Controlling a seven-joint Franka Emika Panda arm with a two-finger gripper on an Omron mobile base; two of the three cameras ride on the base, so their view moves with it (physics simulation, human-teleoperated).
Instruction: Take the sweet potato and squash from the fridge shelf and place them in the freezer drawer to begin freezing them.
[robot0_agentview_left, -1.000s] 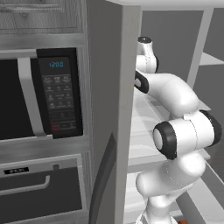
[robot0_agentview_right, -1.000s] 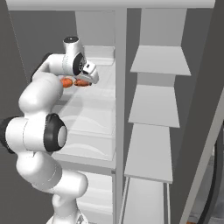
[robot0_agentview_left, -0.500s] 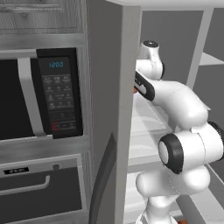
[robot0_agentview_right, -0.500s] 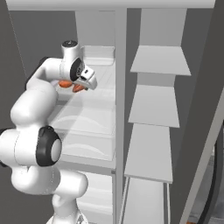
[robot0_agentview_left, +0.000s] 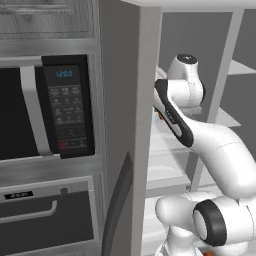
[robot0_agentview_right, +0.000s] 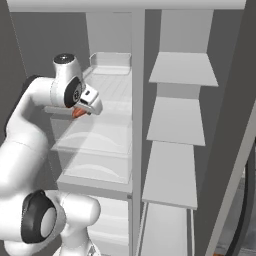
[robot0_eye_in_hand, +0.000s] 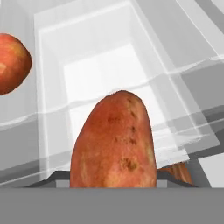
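I'm carrying the reddish-brown oblong sweet potato (robot0_eye_in_hand: 114, 142), grasped in the tool (robot0_agentview_right: 86, 106). Next I judge I'm carrying it out of the fridge towards the freezer drawer (robot0_eye_in_hand: 52, 65).

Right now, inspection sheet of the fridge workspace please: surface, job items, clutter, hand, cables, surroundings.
Surface: clear glass fridge shelf, with more shelves above and below.
Job's things: sweet potato, reddish-brown and speckled, close in front of the hand camera above a pale box-shaped drawer seen through the glass; its orange shows under the hand in the right base view.
Also the squash, a round red-orange item at the left edge of the hand view.
Clutter: nothing seen.
Hand: inside the fridge at shelf level; sweet potato held between the fingers.
Cables: nothing seen.
Surroundings: microwave, oven drawer, door shelves.
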